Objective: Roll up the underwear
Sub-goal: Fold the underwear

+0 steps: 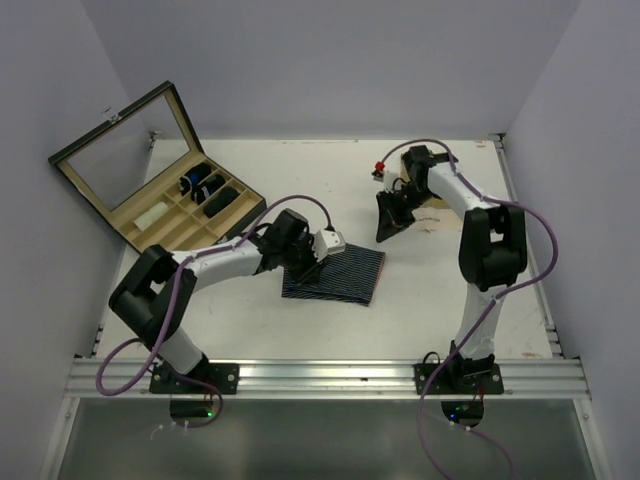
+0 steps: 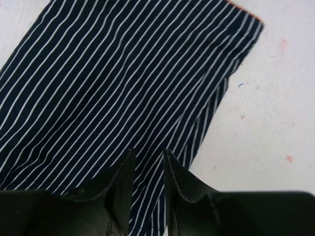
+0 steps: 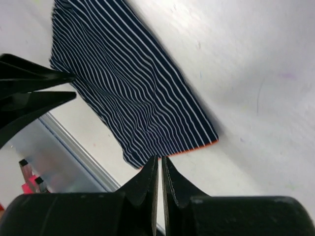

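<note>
At centre of the top view, underwear (image 1: 340,275) is laid flat on the counter (image 1: 300,170): navy with white stripes, roughly rectangular. Orange trim is seen along one short edge in the right wrist view.

Left fingers (image 1: 303,268) are positioned over the underwear's left edge. In the left wrist view they are seen slightly apart, with striped fabric visible in the gap and nothing pinched. Whether the tips touch the cloth can't be told.

Right fingers (image 1: 388,225) are held up and right of the underwear, clear of it, over bare counter. In the right wrist view they are pressed together with only a thin slit between, nothing held.

A compartment box (image 1: 180,232) is set at upper left of the frame with its lid (image 1: 125,150) raised. Dark rolled items (image 1: 205,190) are seen in its upper-right compartments.
</note>
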Available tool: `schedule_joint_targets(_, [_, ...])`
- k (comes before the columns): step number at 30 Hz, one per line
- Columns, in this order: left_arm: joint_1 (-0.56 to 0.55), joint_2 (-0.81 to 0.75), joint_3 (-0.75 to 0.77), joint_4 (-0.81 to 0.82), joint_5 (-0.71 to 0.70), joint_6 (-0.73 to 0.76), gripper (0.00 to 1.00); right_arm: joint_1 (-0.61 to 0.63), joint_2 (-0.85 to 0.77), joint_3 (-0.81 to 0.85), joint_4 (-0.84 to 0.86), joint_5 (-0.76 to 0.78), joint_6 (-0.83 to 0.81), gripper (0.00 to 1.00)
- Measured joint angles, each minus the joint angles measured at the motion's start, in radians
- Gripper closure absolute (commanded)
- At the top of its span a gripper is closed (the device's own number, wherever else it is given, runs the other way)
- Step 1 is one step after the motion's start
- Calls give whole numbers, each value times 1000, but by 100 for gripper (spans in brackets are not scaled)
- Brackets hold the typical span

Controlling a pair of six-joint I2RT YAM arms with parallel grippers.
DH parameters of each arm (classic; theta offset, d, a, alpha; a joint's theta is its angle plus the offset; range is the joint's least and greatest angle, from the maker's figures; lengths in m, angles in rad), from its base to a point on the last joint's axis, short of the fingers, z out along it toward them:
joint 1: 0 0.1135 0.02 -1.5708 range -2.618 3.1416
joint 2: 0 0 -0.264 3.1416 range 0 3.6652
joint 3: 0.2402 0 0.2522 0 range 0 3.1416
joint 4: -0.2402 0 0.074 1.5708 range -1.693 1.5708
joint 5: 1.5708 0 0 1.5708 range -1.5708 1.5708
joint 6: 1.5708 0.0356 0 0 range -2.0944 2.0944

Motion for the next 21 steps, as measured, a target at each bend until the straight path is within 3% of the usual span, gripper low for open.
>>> schedule_joint_targets(5, [41, 31, 0, -23, -43, -3, 68, 58, 24, 36, 87, -20, 39, 91])
schedule_joint_targets(10, [48, 35, -5, -68, -63, 15, 68, 102, 132, -75, 150, -10, 44, 94])
schedule_joint_targets(13, [50, 25, -22, -100, -69, 55, 63, 98, 160, -123, 127, -72, 65, 94])
schedule_joint_targets(21, [63, -208, -106, -169, -89, 256, 64, 95, 150, -153, 130, -97, 64, 90])
